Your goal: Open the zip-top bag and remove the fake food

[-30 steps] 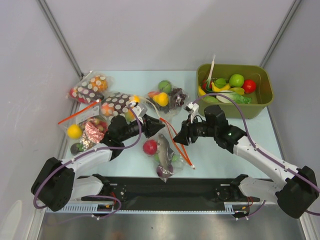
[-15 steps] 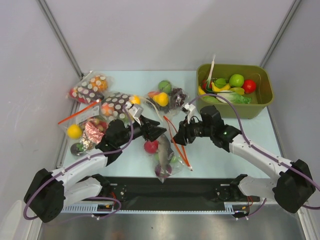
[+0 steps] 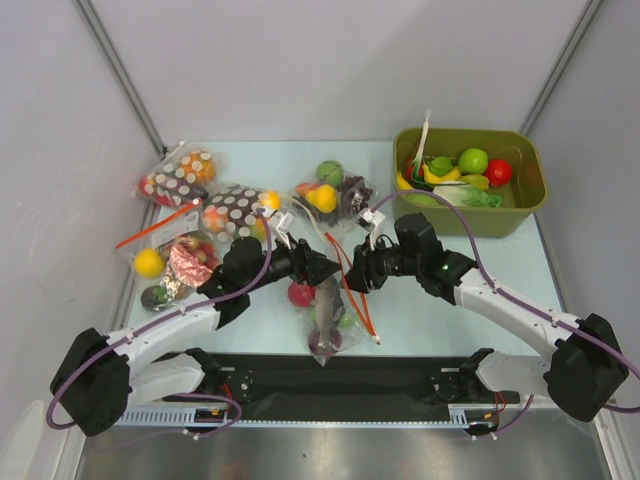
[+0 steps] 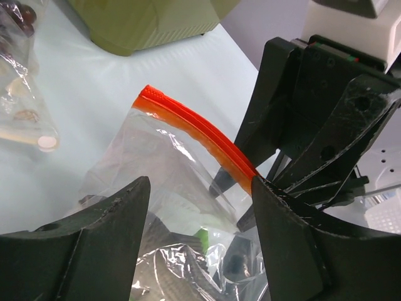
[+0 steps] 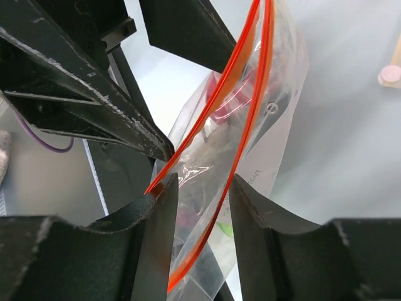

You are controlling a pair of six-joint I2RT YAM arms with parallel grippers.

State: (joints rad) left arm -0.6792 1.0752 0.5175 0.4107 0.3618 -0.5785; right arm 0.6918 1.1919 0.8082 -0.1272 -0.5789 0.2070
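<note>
The zip-top bag (image 3: 335, 305) lies at the table's near middle, its red-orange zip strip (image 3: 352, 285) running along its right side. Inside show a red ball (image 3: 300, 293), a grey fish-like piece (image 3: 325, 305), a green piece (image 3: 349, 318) and a purple piece (image 3: 322, 343). My left gripper (image 3: 328, 268) is open, its jaws astride the bag's mouth (image 4: 200, 188), the strip (image 4: 200, 128) touching its right finger. My right gripper (image 3: 353, 280) is open too (image 5: 202, 185). The two halves of the strip (image 5: 247, 119) are parted. One runs between its fingers, the other along its left finger.
A green bin (image 3: 530, 200) of toy food stands at the back right. A clear bag with a green ball and grapes (image 3: 335, 195) lies behind the grippers. Two brown dotted bags (image 3: 180, 178) (image 3: 232, 208) and a bag with a yellow ball (image 3: 170, 268) lie on the left.
Both grippers have closed in on the bag's mouth from either side. The bag has stayed about where it was.
</note>
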